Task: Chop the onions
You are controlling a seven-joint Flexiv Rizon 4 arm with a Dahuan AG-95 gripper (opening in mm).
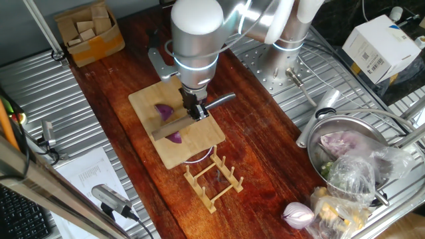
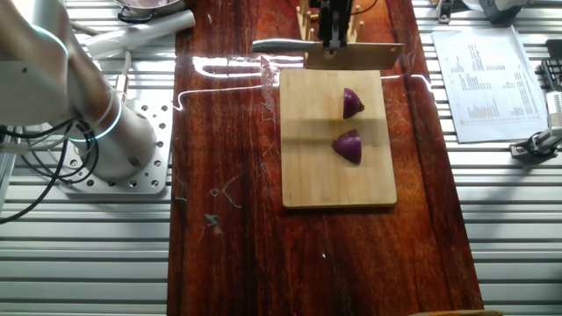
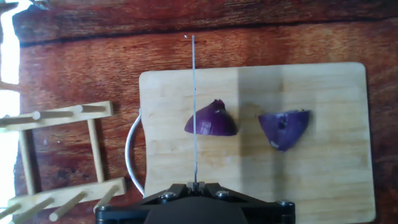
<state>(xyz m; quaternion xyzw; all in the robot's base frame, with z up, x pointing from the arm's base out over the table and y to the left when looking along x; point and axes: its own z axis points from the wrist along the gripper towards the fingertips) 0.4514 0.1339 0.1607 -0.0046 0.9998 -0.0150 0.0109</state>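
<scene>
Two purple onion wedges (image 3: 211,119) (image 3: 285,127) lie apart on the wooden cutting board (image 3: 323,180); the fixed views show the same pair (image 1: 164,111) (image 1: 174,137) (image 2: 352,103) (image 2: 349,145). My gripper (image 1: 194,109) (image 2: 332,39) (image 3: 196,185) is shut on the blade of a cleaver (image 1: 171,127). The hand view shows its blade (image 3: 194,106) edge-on as a thin line, crossing the left part of the nearer wedge. From the other fixed view the blade (image 2: 356,57) hangs at the board's far edge, seemingly raised above the wedges.
A wooden peg rack (image 1: 212,178) stands just off the board's end. A whole pale onion (image 1: 297,214), a metal bowl (image 1: 345,143) with bagged vegetables, a cardboard box of wooden blocks (image 1: 89,30) and a white box (image 1: 378,46) surround the wooden tabletop.
</scene>
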